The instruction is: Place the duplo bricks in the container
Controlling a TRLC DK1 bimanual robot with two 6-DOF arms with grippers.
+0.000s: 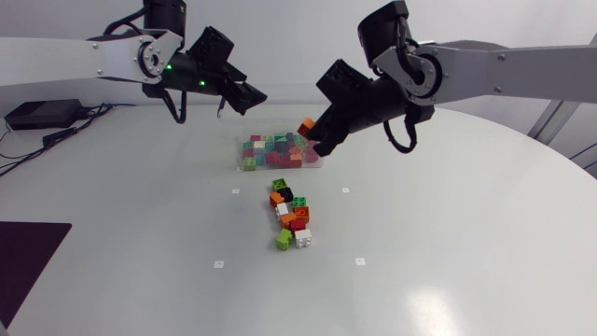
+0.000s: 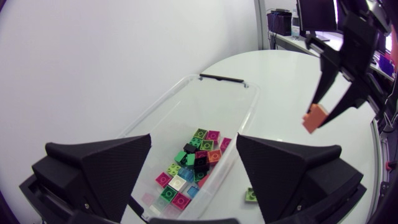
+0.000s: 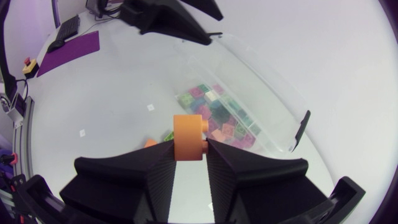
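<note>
Clenched on an orange brick (image 3: 188, 137) from two sides: right gripper (image 3: 188, 147), up in the air over the right end of the clear container (image 2: 163, 104). Long axis of the brick out ahead from between the fingers, away from the wrist. Studs apparently turned sideways toward one finger, though hard to make out. Plain bright orange, blocky, matte.

Container toward the far edge of the table (image 1: 448, 243), about midway along it, long axis parallel to that edge. Transparent walls, dark clip (image 2: 221, 78) at one short end. Inside, a loose heap of bricks (image 2: 193, 165) in green, pink, red, black, white and light blue, gathered at the end nearer the left gripper (image 1: 250, 96).

Released and spread wide, nothing between the fingers: that left gripper, hanging above the container's left end.

Mid-table, nearer than the container and apart from it: a short row of loose bricks (image 1: 291, 215) in green, orange, black, white and red. Pale, glossy tabletop with a curved edge. Four small white marks (image 1: 236, 190) around the row. Dark purple mat (image 1: 28, 261) at the near left edge.
</note>
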